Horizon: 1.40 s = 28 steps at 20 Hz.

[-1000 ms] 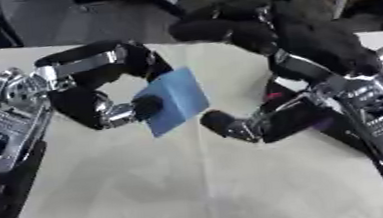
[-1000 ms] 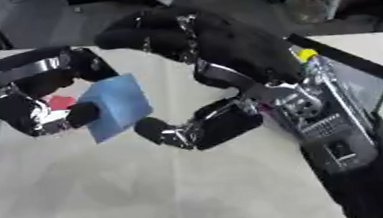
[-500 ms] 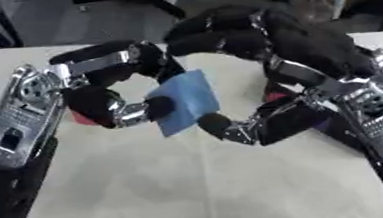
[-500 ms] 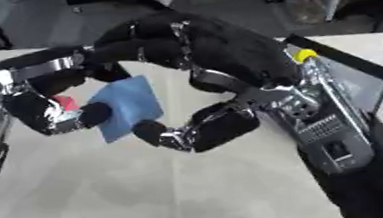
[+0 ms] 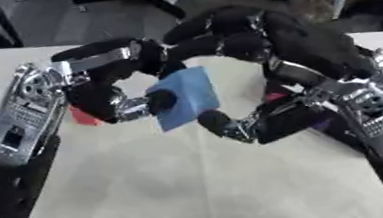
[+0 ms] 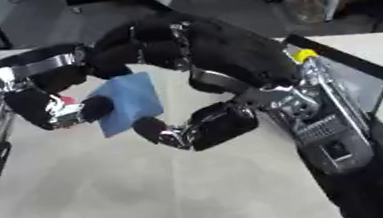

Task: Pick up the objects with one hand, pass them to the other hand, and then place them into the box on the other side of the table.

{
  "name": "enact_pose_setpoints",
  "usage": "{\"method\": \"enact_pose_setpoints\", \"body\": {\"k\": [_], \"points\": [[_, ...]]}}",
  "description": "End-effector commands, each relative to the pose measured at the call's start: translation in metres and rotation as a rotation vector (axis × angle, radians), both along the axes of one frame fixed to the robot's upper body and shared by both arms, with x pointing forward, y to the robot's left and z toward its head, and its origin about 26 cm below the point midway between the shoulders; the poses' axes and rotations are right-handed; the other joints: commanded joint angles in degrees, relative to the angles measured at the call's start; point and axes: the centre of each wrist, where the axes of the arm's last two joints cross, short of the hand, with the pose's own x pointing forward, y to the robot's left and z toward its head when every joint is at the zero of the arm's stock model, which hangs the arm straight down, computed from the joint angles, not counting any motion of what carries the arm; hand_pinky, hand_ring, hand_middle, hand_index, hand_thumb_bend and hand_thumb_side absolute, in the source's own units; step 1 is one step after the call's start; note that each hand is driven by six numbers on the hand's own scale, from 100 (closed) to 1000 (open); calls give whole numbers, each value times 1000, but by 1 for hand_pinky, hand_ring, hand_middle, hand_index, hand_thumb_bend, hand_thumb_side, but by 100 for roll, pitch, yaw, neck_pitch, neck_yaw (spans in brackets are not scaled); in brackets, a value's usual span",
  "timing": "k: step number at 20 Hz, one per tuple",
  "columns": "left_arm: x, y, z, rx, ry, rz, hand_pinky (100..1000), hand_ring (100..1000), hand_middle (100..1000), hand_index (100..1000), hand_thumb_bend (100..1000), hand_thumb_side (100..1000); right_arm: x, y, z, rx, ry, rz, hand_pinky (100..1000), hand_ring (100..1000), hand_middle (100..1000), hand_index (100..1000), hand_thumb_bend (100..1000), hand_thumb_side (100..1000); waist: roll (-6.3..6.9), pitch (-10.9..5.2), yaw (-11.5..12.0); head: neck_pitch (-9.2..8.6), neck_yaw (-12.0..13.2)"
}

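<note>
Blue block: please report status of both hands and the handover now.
Left hand shut on blue block, held above the table. Right hand curled over the block's top, thumb under it; grip cannot be confirmed. Nothing else between the hands.

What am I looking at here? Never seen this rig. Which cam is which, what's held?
It is a humanoid upper body driven by a person. Both pictures come from one stereo camera in its head, looking down at a pale table; they show the same instant from its left and right eyes.

The left hand comes in from the left side and the right hand from the right. Between them is a blue block, held off the table. The left hand's fingers are curled round it; the right hand arches over it, thumb just below, but whether it is touching the block I cannot tell. It looks like a hand-over.

A small red thing shows behind the left hand. A dark box sits at the right edge.
</note>
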Motion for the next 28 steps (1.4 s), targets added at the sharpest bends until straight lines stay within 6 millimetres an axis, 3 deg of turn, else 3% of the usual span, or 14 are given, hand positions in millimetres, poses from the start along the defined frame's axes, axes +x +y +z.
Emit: {"method": "enact_pose_setpoints", "body": {"k": [1,5,10,16,28], "points": [[-5,-2,15,-14,-42,-11,613,472,387,532,100,540,-4,-2,7,-2,-38,-11,887,844,856,884,253,245,20,-127,-2,-42,5],[-5,-1,17,-20,-44,-6,610,470,384,530,100,536,-3,-2,6,-9,-43,-18,895,848,859,896,260,258,17,-130,1,-45,13],[-5,0,17,-19,-41,-1,609,469,384,530,100,534,-3,-3,6,-18,-39,-18,901,856,865,932,303,356,12,-136,1,-49,21],[-5,1,16,-15,-38,5,609,469,383,529,100,533,-2,-6,6,-9,-32,-14,901,858,865,944,325,404,7,-136,-3,-44,27],[-5,0,16,-9,-40,0,608,468,383,529,100,531,-2,-8,7,-5,-36,-30,901,857,863,928,318,354,10,-136,-13,-53,34]]}}
